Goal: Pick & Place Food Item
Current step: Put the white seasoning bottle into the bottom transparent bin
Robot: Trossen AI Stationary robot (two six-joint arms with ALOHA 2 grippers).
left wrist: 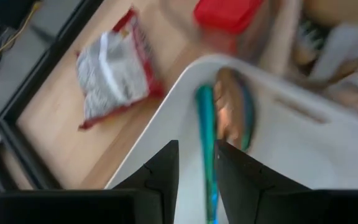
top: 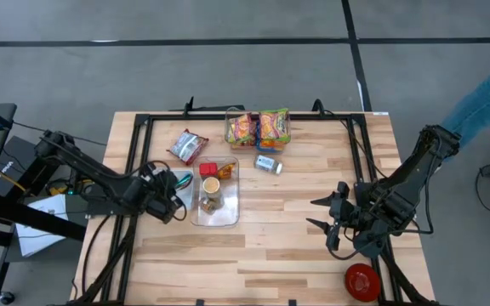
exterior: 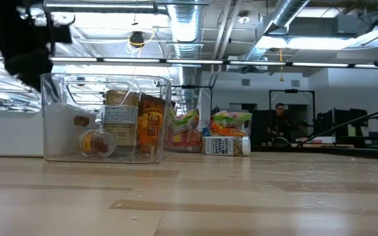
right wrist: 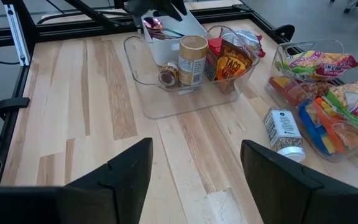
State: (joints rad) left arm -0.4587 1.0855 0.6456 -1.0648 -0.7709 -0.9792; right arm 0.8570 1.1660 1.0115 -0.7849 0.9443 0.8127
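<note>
A pale butcher-block table (top: 262,246) framed by black rails stands on a grey floor, and the low view looks past it into a workshop with ceiling ducts and a person (exterior: 279,117) seated far back.

Near the table's middle lies a clear plastic bin (top: 228,212). Inside it stand a round cardboard-coloured canister (right wrist: 192,60), a small jar lying on its side (right wrist: 166,75), a red-capped container (top: 208,169) and an orange taco seasoning packet (right wrist: 234,64).

Touching the bin's left end is a white tub (right wrist: 173,37). The left gripper (top: 170,194) hangs over this tub, its fingers (left wrist: 160,177) part open over a thin teal-handled utensil (left wrist: 207,143), apparently a spoon with a coppery bowl, which stands inside the tub. A clear gap shows between the fingers, and the blur leaves contact uncertain.

Behind the tub, apart from it, a silver and red snack bag (top: 187,145) lies flat on the wood. At the table's far edge a second clear container (top: 258,129) holds colourful snack packets. Just in front of it a small clear bottle with a white label (top: 268,164) lies on its side.

The right gripper (top: 323,213) hovers over bare wood on the right side, well apart from the food, its fingers (right wrist: 114,174) spread wide and holding nothing. A red round object (top: 362,281) sits near the table's front right corner.
</note>
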